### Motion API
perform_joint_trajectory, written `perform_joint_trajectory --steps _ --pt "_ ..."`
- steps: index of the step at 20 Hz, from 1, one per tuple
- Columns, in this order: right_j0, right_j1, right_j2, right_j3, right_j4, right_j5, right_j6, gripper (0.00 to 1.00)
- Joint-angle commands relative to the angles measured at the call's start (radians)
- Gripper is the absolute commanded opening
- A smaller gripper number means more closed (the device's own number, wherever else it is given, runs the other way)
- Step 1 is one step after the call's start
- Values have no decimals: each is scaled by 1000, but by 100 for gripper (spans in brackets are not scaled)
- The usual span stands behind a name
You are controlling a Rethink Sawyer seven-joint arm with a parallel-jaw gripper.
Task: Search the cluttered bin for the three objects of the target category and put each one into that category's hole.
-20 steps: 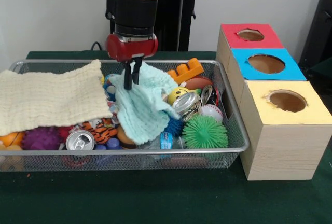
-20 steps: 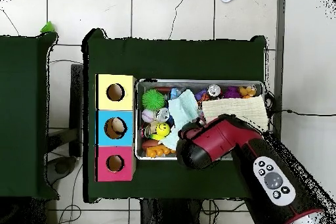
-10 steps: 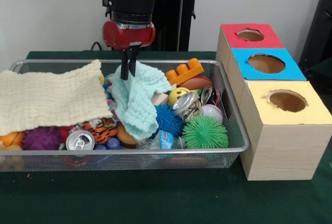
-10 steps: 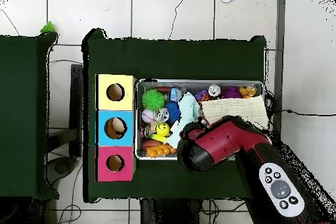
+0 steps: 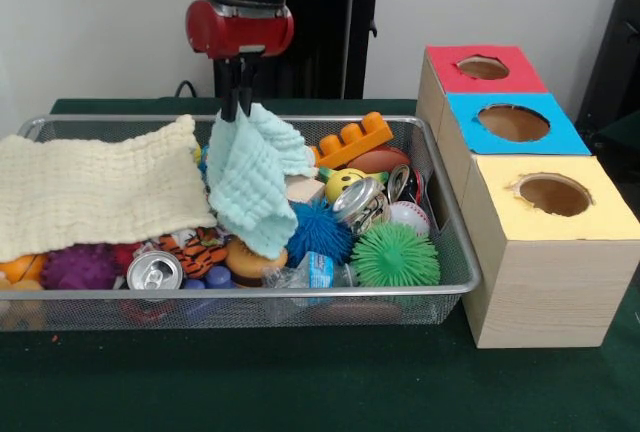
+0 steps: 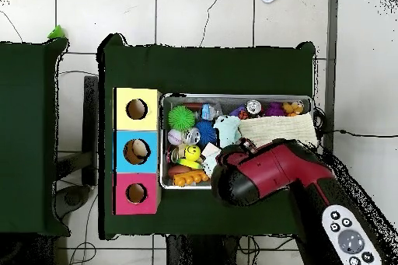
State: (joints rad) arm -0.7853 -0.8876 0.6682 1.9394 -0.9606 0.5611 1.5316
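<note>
My gripper point(image 5: 237, 110) is shut on the top edge of a plain mint-green cloth point(image 5: 250, 184) and holds it hanging above the silver wire-mesh bin point(image 5: 452, 252). In the overhead view the red arm point(image 6: 256, 170) covers the gripper and only part of the mint cloth point(image 6: 227, 130) shows. A plain cream waffle cloth point(image 5: 95, 187) lies over the bin's left part. No white printed cloth shows in either view. The yellow-surround hole point(image 5: 553, 195) is in the nearest section of the pale wooden box point(image 5: 545, 287), right of the bin.
The bin holds a green spiky ball point(image 5: 395, 255), a blue spiky ball point(image 5: 322, 230), drink cans point(image 5: 155, 271), an orange block point(image 5: 351, 140), a yellow smiley ball point(image 5: 342, 182) and a tiger-striped toy point(image 5: 197, 248). The box also has blue point(image 5: 513, 122) and red point(image 5: 483, 68) holes.
My gripper has risen and shifted slightly left in the front view, lifting the mint-green cloth off the pile. The blue spiky ball and a pale block under it now show.
</note>
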Motion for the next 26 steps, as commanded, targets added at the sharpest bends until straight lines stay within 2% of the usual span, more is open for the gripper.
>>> perform_joint_trajectory --steps 1,4,7,14,18,22,26 --pt "-54 -134 84 106 86 158 -385 0" --pt "-63 -189 98 145 125 171 -374 0" --pt "-58 -239 95 193 145 160 -317 0" --pt "50 -284 19 294 108 95 -68 0" --pt "147 -282 -47 326 73 69 90 0" --pt "261 -233 -134 334 35 30 244 0" --pt "354 -194 -215 341 34 -19 328 0"
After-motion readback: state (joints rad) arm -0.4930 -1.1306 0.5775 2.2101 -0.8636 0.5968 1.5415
